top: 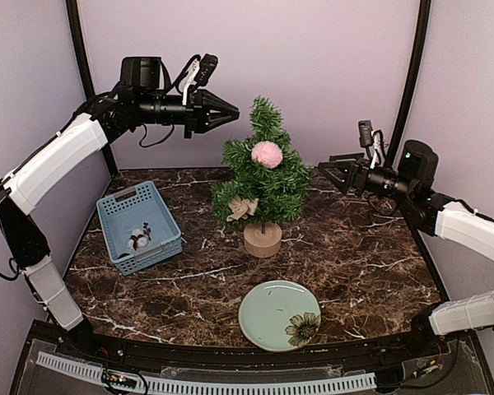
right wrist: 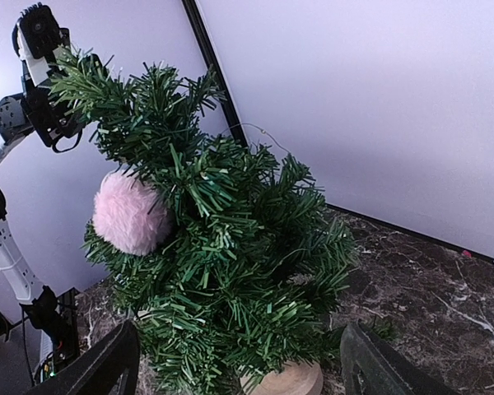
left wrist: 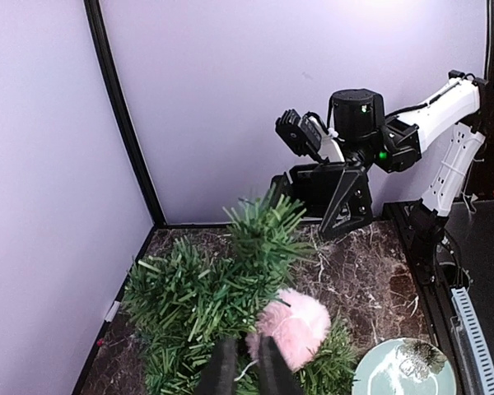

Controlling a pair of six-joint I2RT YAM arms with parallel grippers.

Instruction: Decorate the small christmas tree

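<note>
The small christmas tree [top: 267,185] stands mid-table on its light-wood stump [top: 263,239]. A pink pompom [top: 267,154] hangs near its top, and a beige bow [top: 243,207] sits on a lower left branch. My left gripper [top: 233,118] is high up, just left of the tree top, with its jaws drawn together and empty. In the left wrist view it [left wrist: 247,350] points sideways at the tree from beside its top. My right gripper [top: 323,175] is wide open just right of the tree. In the right wrist view its fingers [right wrist: 107,370] flank the tree [right wrist: 230,247], clear of it.
A blue basket [top: 115,216] at the left holds a small dark-and-white ornament [top: 138,239]. A pale green plate [top: 267,317] with a flower print lies near the front edge. Purple walls and black corner posts close in the back.
</note>
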